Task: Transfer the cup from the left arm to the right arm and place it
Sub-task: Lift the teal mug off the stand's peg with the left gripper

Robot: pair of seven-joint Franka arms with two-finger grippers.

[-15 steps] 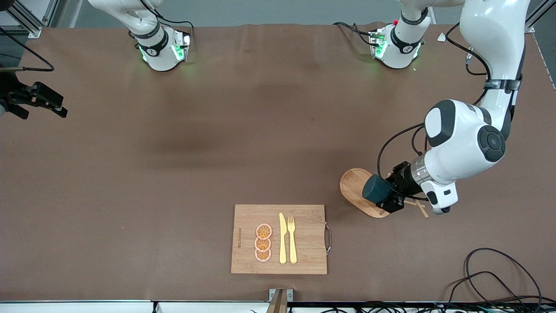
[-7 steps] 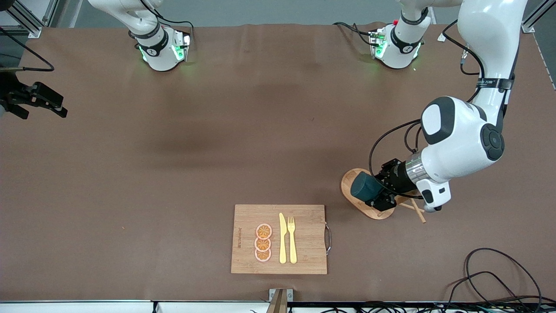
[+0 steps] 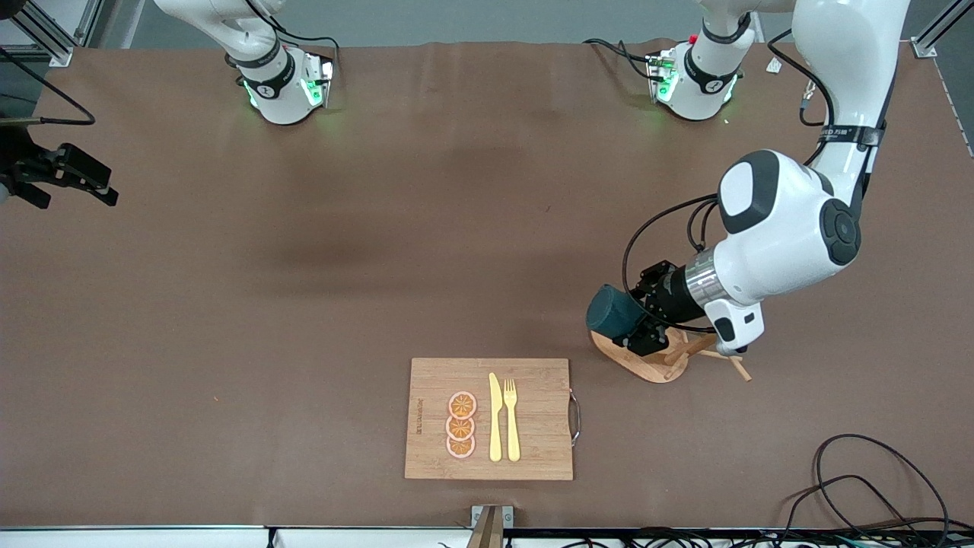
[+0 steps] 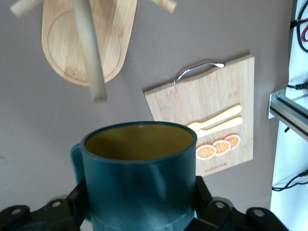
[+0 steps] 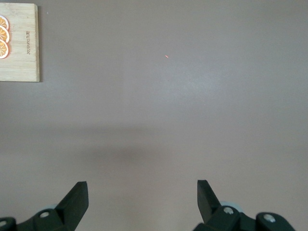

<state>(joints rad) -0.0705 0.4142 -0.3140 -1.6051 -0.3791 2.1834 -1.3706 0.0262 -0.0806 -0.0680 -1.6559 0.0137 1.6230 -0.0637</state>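
— Left gripper [image 3: 638, 323] from the front: what's it got?
— It pinches the teal cup [image 3: 611, 311] in the air, tipped sideways over the wooden peg rack [image 3: 647, 361], beside the cutting board [image 3: 491, 418]. Right gripper [image 3: 68, 176] waits at the bench [image 3: 304, 266] edge.
— Left wrist view?
— Fingers [image 4: 79, 199] clamp the cup's [image 4: 139, 178] sides; a peg [image 4: 89, 48] above.
— Right wrist view?
— Fingers [image 5: 74, 202] spread wide over bare bench [image 5: 168, 96].
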